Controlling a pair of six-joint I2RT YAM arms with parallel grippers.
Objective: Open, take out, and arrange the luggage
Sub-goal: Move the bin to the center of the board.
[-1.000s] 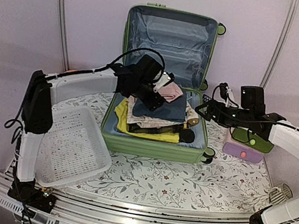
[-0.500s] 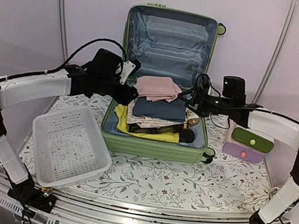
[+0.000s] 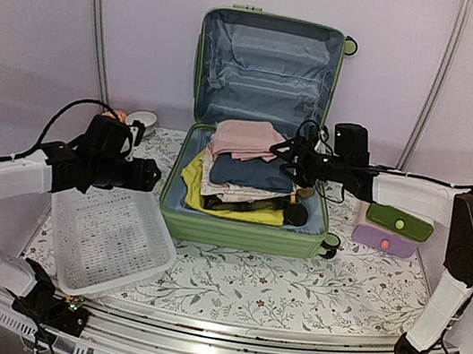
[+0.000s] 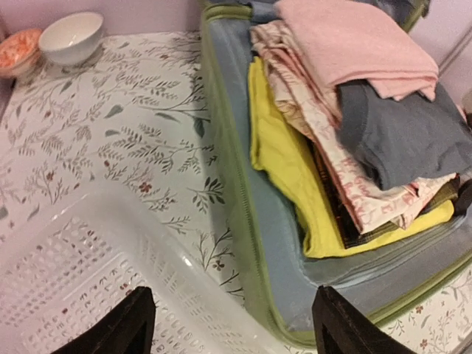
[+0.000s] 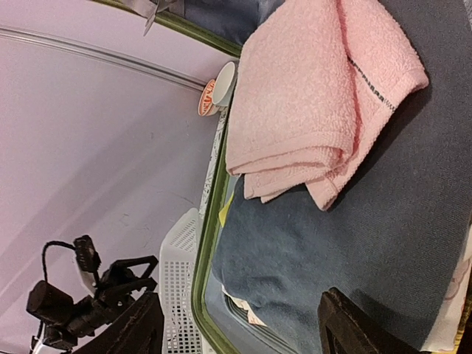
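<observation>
The light-green luggage (image 3: pixel 241 232) lies open at the table's middle, its lid (image 3: pixel 269 64) standing upright with grey-blue lining. Its base holds a pile of folded clothes: a pink towel (image 3: pixel 243 137) on top, a grey-blue garment (image 3: pixel 251 172) and a yellow one (image 3: pixel 214 202). My left gripper (image 3: pixel 150 176) is open and empty, over the far rim of the white basket (image 3: pixel 108 237), left of the luggage's green edge (image 4: pixel 228 169). My right gripper (image 3: pixel 281 153) is open and empty, just above the grey-blue garment (image 5: pixel 332 243), beside the pink towel (image 5: pixel 310 96).
Two small bowls (image 3: pixel 142 118) stand at the back left. A green box (image 3: pixel 399 221) and a purple box (image 3: pixel 383 241) lie right of the luggage. A black item (image 3: pixel 294 214) sits at the pile's front right. The flowered tablecloth (image 3: pixel 291 286) spreads in front.
My left gripper drew back left to the basket. My right gripper moved left over the clothes.
</observation>
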